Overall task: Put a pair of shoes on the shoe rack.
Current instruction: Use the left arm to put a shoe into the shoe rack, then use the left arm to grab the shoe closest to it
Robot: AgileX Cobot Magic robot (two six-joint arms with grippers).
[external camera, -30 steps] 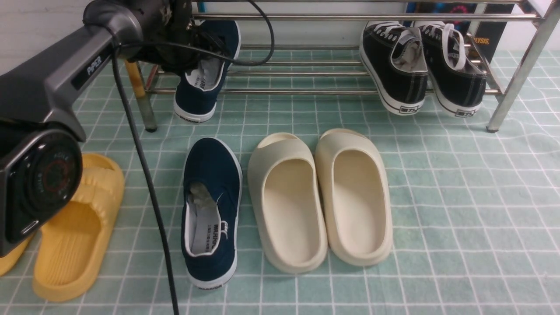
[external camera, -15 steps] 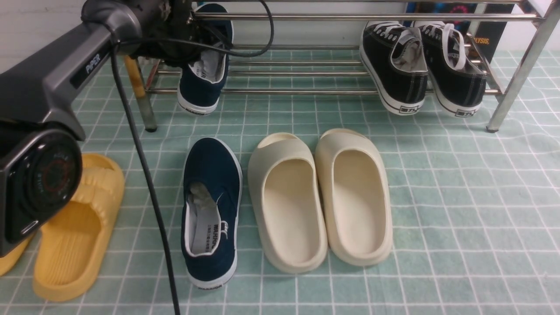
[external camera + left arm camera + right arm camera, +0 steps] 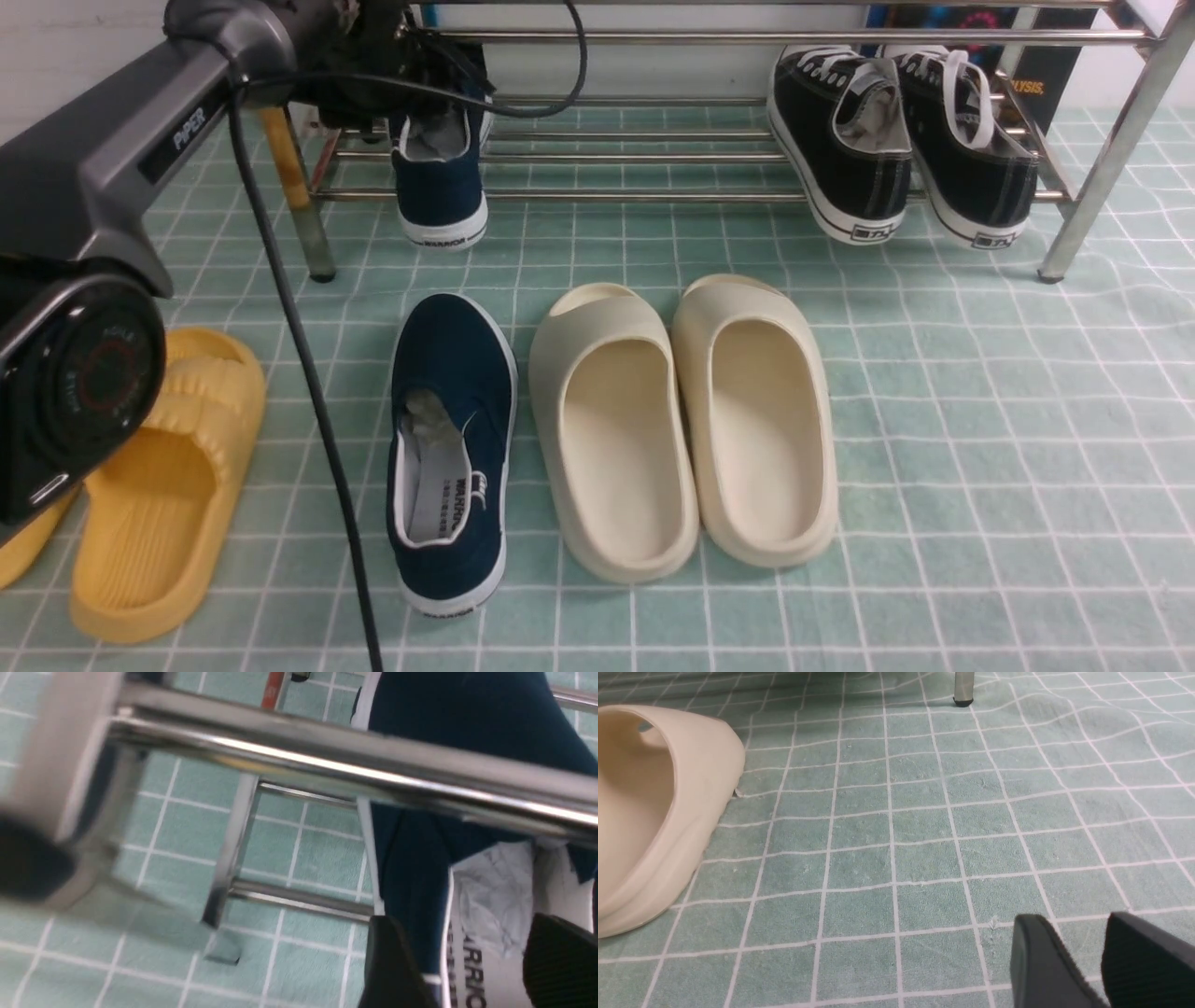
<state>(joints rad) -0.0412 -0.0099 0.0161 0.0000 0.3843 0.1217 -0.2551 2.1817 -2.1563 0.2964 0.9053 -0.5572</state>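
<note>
1. Left claw (image 3: 462,924): standing wide, its fingers (image 3: 392,961) spreading to either side of the shoe's collar and gripping nothing. A moment earlier it was carrying that shoe.
2. First blue shoe (image 3: 443,182): now sitting on the shoe rack (image 3: 653,196) at the left end of the lower shelf, toe pointing inward and heel overhanging the front bar. A second ago it was hanging tilted from the claw.
3. Second blue shoe (image 3: 453,420): lying on the floor (image 3: 980,420) in front of the rack, unmoved, just beside the cream slides (image 3: 611,429).
4. Right claw (image 3: 1073,924): hovering low over bare floor, fingers parted, carrying nothing.
5. Black sneakers (image 3: 845,140): occupying the right end of the same shelf, well apart from the blue shoe.
6. Yellow slide (image 3: 159,485): lying at the far left of the floor, partly behind the left arm.
7. Status, as a judgement: the release is looking complete, so half the pair is shelved. The left arm is needing to back out under the upper bar without dragging the collar. The shoe on the floor is waiting as the next pick.
</note>
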